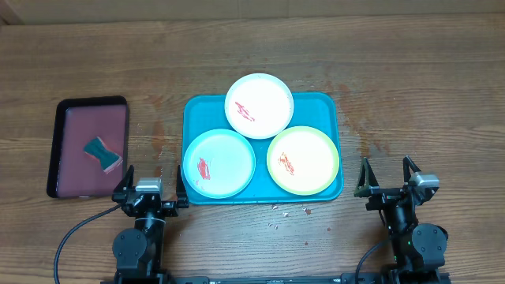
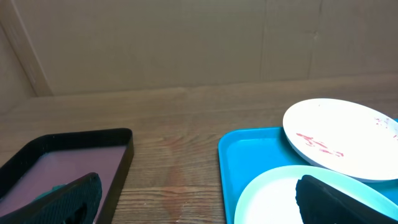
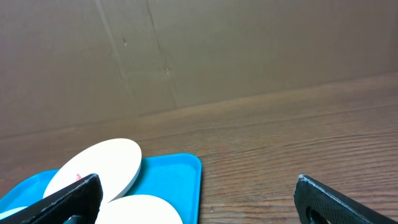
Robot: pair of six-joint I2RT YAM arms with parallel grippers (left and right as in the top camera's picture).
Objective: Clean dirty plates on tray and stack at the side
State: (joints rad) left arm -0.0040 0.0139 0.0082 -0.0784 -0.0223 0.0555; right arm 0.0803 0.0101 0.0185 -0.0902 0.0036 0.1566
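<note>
The teal-blue tray (image 1: 197, 110) lies mid-table and holds three plates. The white plate (image 1: 259, 104) rests at the back, overlapping the other two, with red smears. The pale blue plate (image 1: 218, 162) is front left with a red smear. The yellow-green plate (image 1: 303, 160) is front right with an orange smear. My left gripper (image 1: 150, 183) is open and empty at the tray's front left. My right gripper (image 1: 388, 176) is open and empty, right of the tray. The left wrist view shows the tray (image 2: 249, 155), white plate (image 2: 342, 137) and pale blue plate (image 2: 267, 196).
A black-rimmed maroon tray (image 1: 57, 150) at the left holds a teal sponge (image 1: 104, 154). Small red specks dot the wood in front of the teal tray (image 1: 284, 211). A cardboard wall stands behind the table (image 3: 199, 56).
</note>
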